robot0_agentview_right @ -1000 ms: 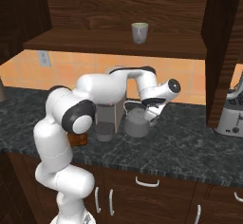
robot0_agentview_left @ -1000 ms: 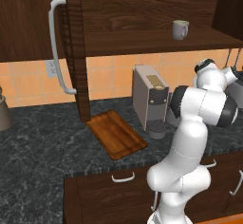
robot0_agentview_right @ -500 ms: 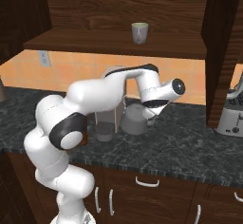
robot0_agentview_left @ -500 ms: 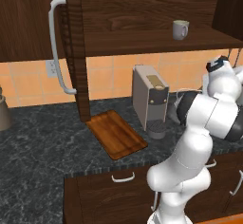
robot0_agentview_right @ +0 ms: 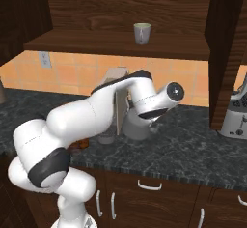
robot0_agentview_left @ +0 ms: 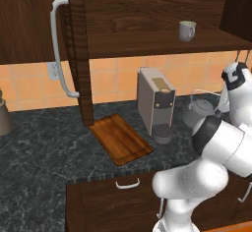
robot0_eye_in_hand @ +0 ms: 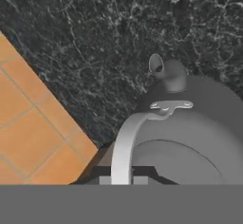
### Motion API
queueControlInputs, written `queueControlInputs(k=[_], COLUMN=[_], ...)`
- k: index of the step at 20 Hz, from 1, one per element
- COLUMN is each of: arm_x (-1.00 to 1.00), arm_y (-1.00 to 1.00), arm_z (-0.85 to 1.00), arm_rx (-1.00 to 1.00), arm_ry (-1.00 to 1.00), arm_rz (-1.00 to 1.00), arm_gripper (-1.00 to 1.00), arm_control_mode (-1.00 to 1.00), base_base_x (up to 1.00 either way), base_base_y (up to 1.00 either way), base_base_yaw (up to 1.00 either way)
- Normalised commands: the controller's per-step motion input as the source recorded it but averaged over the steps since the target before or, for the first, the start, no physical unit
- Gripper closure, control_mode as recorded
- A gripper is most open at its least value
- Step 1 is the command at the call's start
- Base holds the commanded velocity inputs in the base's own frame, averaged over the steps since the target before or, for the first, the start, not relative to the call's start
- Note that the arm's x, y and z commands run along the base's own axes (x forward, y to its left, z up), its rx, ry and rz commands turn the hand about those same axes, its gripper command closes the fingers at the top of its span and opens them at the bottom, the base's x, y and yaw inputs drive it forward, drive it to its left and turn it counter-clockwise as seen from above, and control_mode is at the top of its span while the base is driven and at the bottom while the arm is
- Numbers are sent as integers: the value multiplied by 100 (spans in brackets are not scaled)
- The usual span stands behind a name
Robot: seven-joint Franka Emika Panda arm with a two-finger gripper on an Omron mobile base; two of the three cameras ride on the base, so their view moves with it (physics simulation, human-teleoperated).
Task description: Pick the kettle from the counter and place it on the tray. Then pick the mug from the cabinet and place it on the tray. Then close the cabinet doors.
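Grey metal, the kettle [robot0_eye_in_hand: 190, 118] sat on the dark counter [robot0_agentview_left: 44, 157] near its back edge, to the right of the beige machine [robot0_agentview_left: 155, 103] in the left base view, with its spout open toward the hand camera. Its thin arched handle [robot0_eye_in_hand: 124, 147] ran down between the fingertips of the gripper [robot0_eye_in_hand: 123, 179], and the fingers were drawn together, clamped on that handle. Whether the kettle's base touched the stone or hung just above it could not be told. In the right base view the kettle [robot0_agentview_right: 136, 125] showed pale behind the wrist, beside the machine.

The tray [robot0_agentview_left: 119, 138] lay flat on the counter by the front edge, left of the machine and well apart from the kettle, with nothing on it. The mug [robot0_agentview_left: 186, 30] stood upright on the cabinet [robot0_agentview_left: 147, 10] shelf, toward its right end, handle to the right in the left base view. The left door [robot0_agentview_left: 78, 54] stood swung out, edge-on, its curved grey bar facing left; the right door [robot0_agentview_right: 224, 53] hung open as well.
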Motion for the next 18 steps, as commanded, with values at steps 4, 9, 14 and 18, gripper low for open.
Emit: queueControlInputs(k=[4,9,14,18], arm_x=[-57,-54,-52,-50], arm_y=[17,27,31,39], arm_z=[18,20,12,7], arm_rx=[0,0,0,0], arm_ry=[3,0,1,0], arm_rz=[-7,-5,-9,-11], arm_gripper=[100,100,100,100], arm_control_mode=[-100,-100,-100,-100], base_base_x=[0,0,0,0], base_base_y=[0,0,0,0], base_base_yaw=[0,0,0,0])
